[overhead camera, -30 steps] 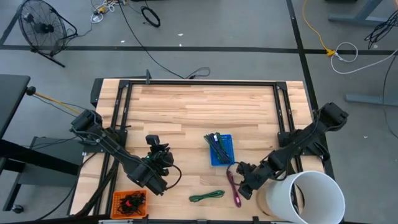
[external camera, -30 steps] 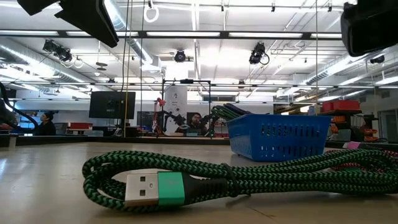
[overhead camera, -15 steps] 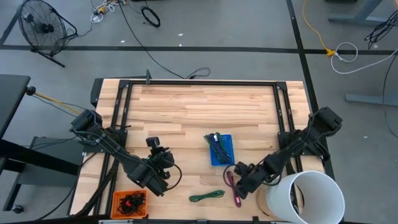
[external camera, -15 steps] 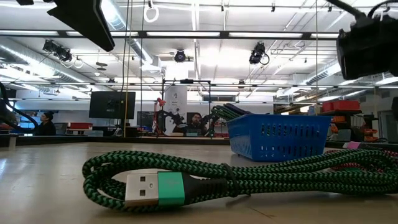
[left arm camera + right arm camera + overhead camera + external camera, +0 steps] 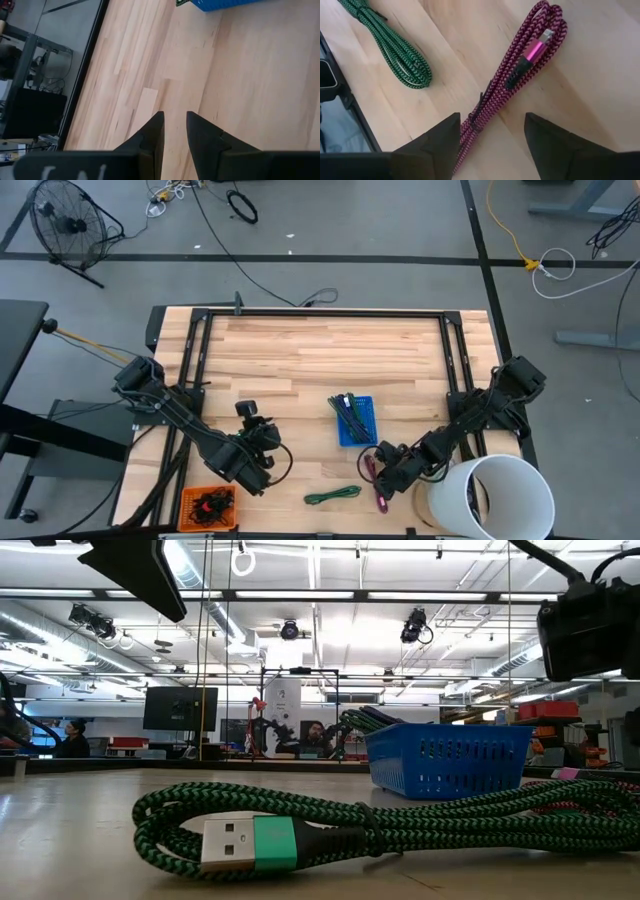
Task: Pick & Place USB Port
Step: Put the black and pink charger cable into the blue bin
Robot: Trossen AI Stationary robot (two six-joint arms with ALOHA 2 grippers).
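Since a second ago the right gripper has slid a little toward the table's middle, over the pink cable, and its fingers have opened wider, though not fully. Left arm, cables and bins unchanged.

Right gripper: fingers about half open, straddling the pink cable from above, not touching it. Nothing held. The cable lies in a long folded bundle on the wood, its metal plug with pink collar showing near the far end of the bundle.

Green cable: coiled flat on the table near the front edge, just beside the pink one but apart from it. In the low view it fills the foreground, plug end facing the camera.

Blue basket: near the table's middle, behind both loose cables, with green cables lying in it.

Left gripper: hovers over bare wood, left of the blue basket; fingers narrowly parted, a slim gap between them, nothing in the gap.

Orange bin: front left corner, dark items inside; cannot tell what they are.

White bucket: front right corner, beside the right arm.
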